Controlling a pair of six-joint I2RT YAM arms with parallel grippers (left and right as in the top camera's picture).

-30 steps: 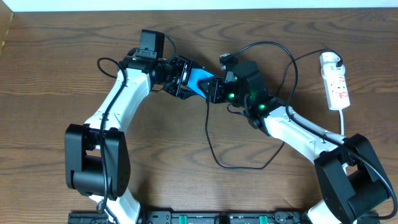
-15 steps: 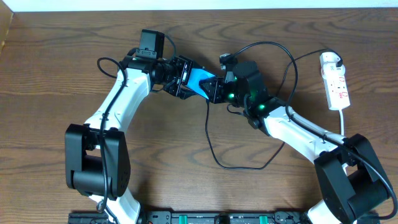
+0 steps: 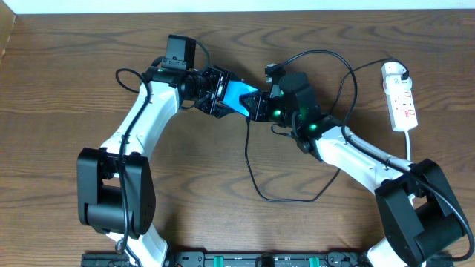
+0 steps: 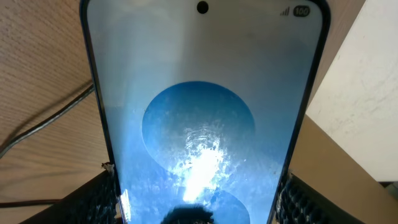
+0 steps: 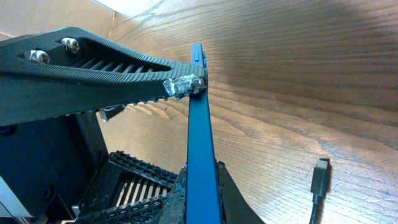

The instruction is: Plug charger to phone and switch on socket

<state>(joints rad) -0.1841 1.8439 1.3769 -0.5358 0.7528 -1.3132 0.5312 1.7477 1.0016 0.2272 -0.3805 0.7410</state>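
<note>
The phone (image 3: 239, 94), with its blue screen, is held above the table between both grippers. My left gripper (image 3: 220, 96) is shut on it, with one finger on each long edge; the screen fills the left wrist view (image 4: 202, 106). My right gripper (image 3: 257, 106) is shut on the phone's other end, which shows edge-on in the right wrist view (image 5: 200, 137). The charger's black cable (image 3: 251, 170) loops across the table, and its plug tip (image 5: 319, 177) lies loose on the wood. The socket (image 3: 401, 100) lies at the far right with a white adapter (image 3: 393, 71) on its top end.
The socket's thick white cord (image 3: 410, 144) runs down beside my right arm. The black cable arcs behind the right wrist (image 3: 326, 55) towards the socket. A cardboard wall (image 4: 357, 93) shows beyond the table's edge.
My right wrist has not moved. My left gripper still holds the phone in the same place; the right has only just shut on it.
</note>
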